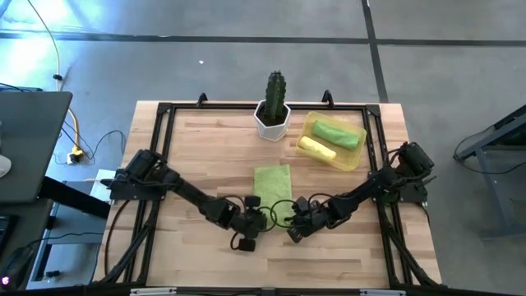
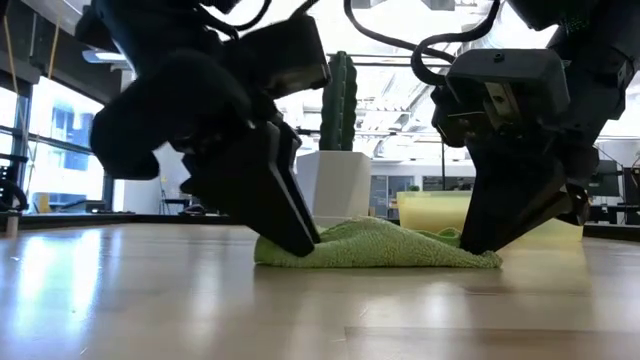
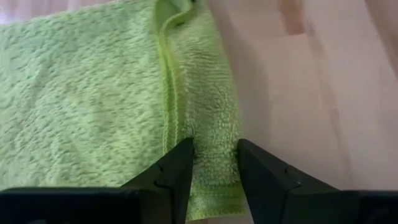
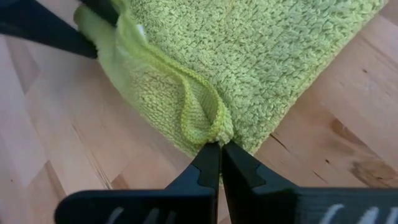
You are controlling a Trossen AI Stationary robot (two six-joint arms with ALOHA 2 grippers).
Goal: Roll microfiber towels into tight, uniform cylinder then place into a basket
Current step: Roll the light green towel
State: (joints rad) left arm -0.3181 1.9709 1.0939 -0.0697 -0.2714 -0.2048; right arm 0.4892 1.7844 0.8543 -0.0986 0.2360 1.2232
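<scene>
A lime-green microfiber towel (image 1: 273, 182) lies folded into a narrow strip on the wooden table, its long side running from far to near. My left gripper (image 1: 261, 215) is at the strip's near left corner and my right gripper (image 1: 289, 224) at its near right corner; both slant down, the left part open around the cloth and the right shut on it. In the low view the towel's near edge (image 2: 380, 245) is bunched up between the two grippers. The pale yellow basket (image 1: 355, 154) at the far right holds a rolled green towel (image 1: 339, 133) and a rolled yellow towel (image 1: 316, 149). My left gripper has a narrow strip of the towel's side edge (image 3: 214, 165) between its two fingers, close to the near corner, beside a hem fold. The fingers slant down from the near left. The cloth there lies on the table. How many layers it has I cannot tell. My right gripper pinches a small raised loop of the towel's hemmed edge (image 4: 205, 127) at its fingertips, at the near right corner. The fingers slant down from the near right. The loop stands up a little, while the cloth around it lies on the table.
A cactus in a white hexagonal pot (image 1: 273, 117) stands at the far middle of the table, just beyond the towel. A black frame (image 1: 164, 131) runs around the table's edges. Bare wood lies near and to the left of the grippers.
</scene>
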